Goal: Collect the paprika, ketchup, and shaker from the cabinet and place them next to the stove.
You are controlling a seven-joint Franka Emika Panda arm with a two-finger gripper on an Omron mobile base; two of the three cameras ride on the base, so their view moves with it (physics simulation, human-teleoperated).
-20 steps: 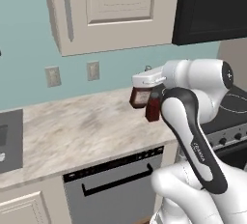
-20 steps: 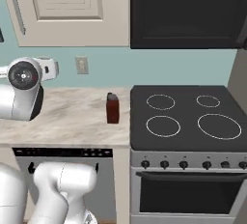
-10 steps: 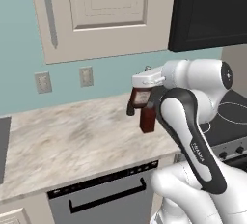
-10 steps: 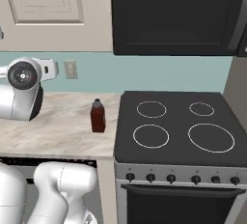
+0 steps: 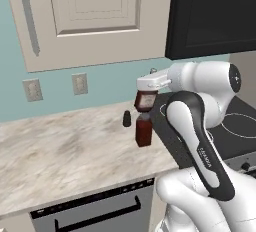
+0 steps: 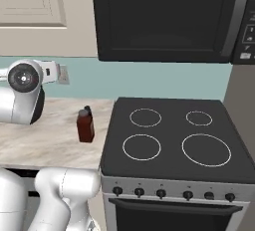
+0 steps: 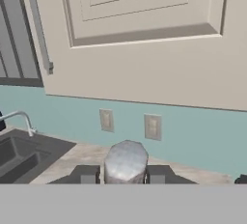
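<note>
I carry the paprika (image 5: 145, 101) in the gripper (image 5: 146, 95), near the middle of the left base view; the jaws are closed on both sides of the jar, whose grey cap (image 7: 125, 160) rises between the tips at the bottom of the hand view. I hold it above the counter (image 5: 65, 151) so that it does not hit the ketchup (image 5: 143, 130), which stands directly under it, at the left edge of the stove (image 6: 174, 140). The shaker (image 5: 128, 119) stands just left of the ketchup. The cabinet (image 5: 90, 16), at the upper left, is shut.
</note>
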